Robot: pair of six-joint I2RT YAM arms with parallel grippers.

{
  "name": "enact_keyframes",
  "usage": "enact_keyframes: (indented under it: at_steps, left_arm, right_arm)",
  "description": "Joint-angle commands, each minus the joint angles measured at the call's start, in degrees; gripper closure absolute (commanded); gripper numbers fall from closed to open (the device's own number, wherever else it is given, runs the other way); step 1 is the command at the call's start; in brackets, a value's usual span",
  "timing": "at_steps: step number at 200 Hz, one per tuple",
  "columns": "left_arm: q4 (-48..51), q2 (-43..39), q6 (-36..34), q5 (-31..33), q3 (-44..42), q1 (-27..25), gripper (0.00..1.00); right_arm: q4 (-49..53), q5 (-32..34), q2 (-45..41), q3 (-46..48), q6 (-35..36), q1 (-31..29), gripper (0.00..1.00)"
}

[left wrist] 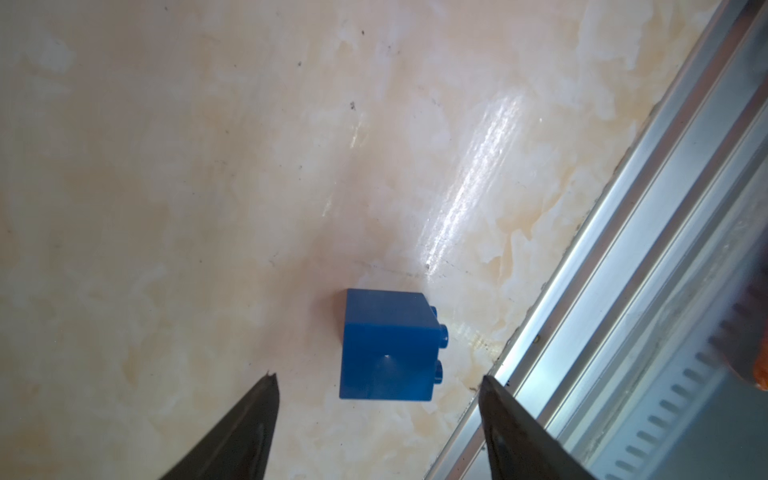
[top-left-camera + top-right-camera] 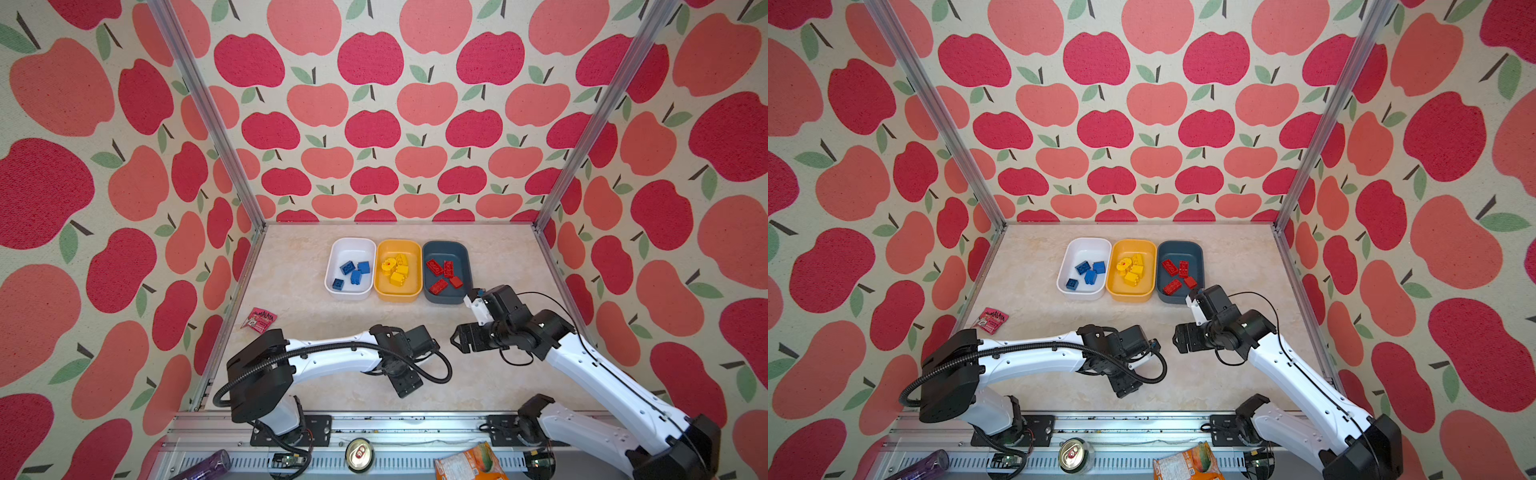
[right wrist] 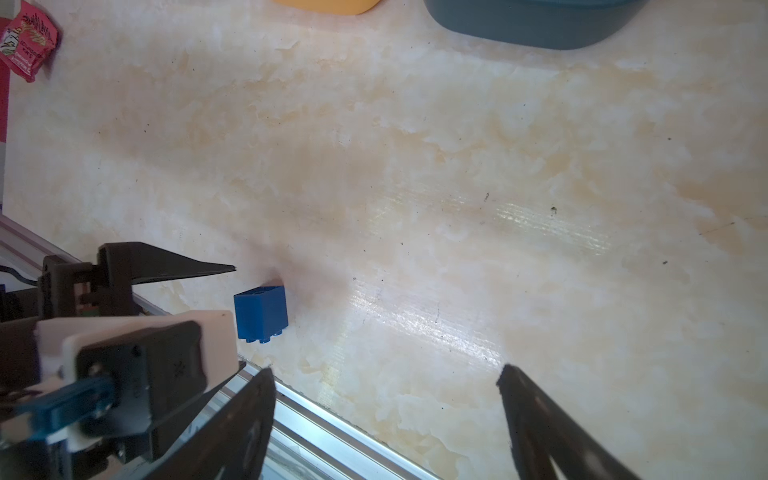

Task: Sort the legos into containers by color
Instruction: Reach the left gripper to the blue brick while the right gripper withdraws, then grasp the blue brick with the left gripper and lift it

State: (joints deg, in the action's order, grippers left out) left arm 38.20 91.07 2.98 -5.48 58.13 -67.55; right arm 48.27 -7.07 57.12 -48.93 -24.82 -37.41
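In both top views three tubs stand in a row at the back of the table (image 2: pixel 299 291). A white tub (image 2: pixel 351 243) holds blue bricks (image 2: pixel 353 272), a yellow-orange tub (image 2: pixel 398 246) holds yellow bricks (image 2: pixel 397 272), and a slate blue tub (image 2: pixel 446 248) holds red bricks (image 2: pixel 441 272). A red wrapper (image 2: pixel 259 320) lies near the left wall. The left gripper (image 2: pixel 405 386) points down close to the front edge. The right gripper (image 2: pixel 457 340) hangs just in front of the slate blue tub. From up here neither claw can be read.

In the left wrist view a lone blue brick (image 1: pixel 386 345) lies on its side on the table, its studs facing the aluminium rail (image 1: pixel 623 291). The left claw is spread, and the brick sits partly between the tips with a gap on each side.

In the right wrist view the right claw is spread wide over bare table with nothing between the tips. The lone blue brick sits just beside the rail, with one left fingertip (image 3: pixel 224 269) near it
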Motion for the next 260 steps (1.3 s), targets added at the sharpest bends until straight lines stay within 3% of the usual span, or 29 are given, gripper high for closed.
enact_keyframes:
  at_steps: [1, 133, 193, 260]
  left_arm:
    - [2.1, 1.3, -2.5, 0.5, 1.6, -0.6, 0.22]
    - [-2.4, 4.9, -3.0, -1.1, 1.0, -0.4, 0.32]
    - [-3.3, 5.3, -2.2, -1.6, 0.3, -0.2, 0.46]
    - [-2.7, 2.2, -1.2, 1.2, -1.1, -0.1, 0.54]
  right_arm:
    - [1.7, -1.0, -1.3, 1.0, -0.8, 0.6, 0.13]
    - [-0.1, -2.2, 0.0, 1.8, -0.1, 2.1, 0.12]
    - [-0.4, -2.4, -0.3, 2.4, -0.1, 2.6, 0.12]
    - [-0.7, -2.7, -0.3, 2.3, -0.5, 2.8, 0.12]
